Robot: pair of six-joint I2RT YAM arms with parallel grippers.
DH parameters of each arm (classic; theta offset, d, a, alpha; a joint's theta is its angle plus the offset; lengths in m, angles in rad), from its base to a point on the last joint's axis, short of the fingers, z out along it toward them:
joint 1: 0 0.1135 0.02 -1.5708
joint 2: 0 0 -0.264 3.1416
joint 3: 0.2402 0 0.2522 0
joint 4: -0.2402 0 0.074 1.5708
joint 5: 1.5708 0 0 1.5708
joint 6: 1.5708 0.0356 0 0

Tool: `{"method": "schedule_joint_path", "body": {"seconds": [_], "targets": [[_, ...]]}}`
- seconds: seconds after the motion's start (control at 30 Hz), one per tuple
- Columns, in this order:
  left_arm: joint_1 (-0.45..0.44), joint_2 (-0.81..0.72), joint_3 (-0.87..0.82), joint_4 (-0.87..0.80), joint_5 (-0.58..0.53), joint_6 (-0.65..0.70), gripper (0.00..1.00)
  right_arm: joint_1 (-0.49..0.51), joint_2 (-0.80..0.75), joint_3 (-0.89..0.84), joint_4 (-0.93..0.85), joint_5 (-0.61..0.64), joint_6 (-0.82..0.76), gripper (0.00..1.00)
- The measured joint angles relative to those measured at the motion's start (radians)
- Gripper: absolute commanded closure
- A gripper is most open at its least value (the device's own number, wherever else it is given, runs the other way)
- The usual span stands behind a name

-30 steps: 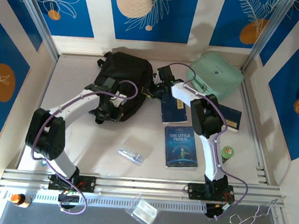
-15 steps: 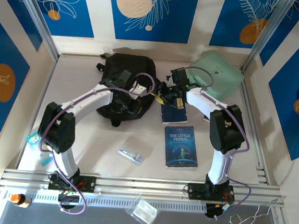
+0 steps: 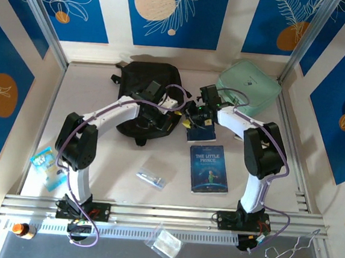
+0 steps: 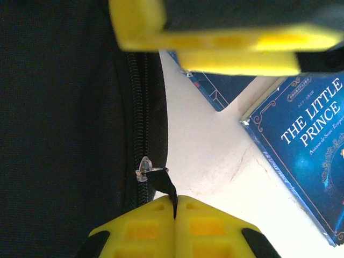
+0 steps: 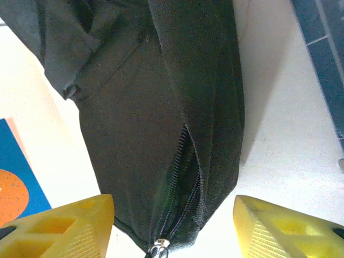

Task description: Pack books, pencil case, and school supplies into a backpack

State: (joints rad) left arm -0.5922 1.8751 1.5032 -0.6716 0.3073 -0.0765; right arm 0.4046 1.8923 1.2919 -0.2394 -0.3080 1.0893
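black backpack point(image 3: 134, 80) slumped farthest back, zip partly open, Little Prince book point(image 3: 209, 168) flat, face-up out front, smaller navy book point(image 3: 200, 131) just behind it, clear pencil case point(image 3: 152, 177) off to its left

Little Prince cover point(image 4: 306, 150) partly off-frame

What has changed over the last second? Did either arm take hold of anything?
The left gripper swung right across the backpack to its right edge and is now shut on the zip pull. The right gripper eased a little right and nearer, and is open at that same edge. The Little Prince book, the pencil case and the mint-green case lie where they were.
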Motion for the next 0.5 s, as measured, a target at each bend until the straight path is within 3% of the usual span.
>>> {"method": "schedule_joint_path", "body": {"seconds": [0.13,0.3,0.5], "targets": [[0.000,0.000,-0.015,0.003,0.000,0.000,1.00,0.019,0.060,0.021,0.006,-0.007,0.024,0.65],[0.000,-0.005,-0.032,-0.006,-0.013,0.002,1.00,0.026,0.089,0.032,0.008,-0.002,0.036,0.79],[0.001,-0.054,-0.061,-0.072,-0.097,0.031,1.00,0.025,0.089,0.053,-0.005,0.023,0.015,0.82]]}}
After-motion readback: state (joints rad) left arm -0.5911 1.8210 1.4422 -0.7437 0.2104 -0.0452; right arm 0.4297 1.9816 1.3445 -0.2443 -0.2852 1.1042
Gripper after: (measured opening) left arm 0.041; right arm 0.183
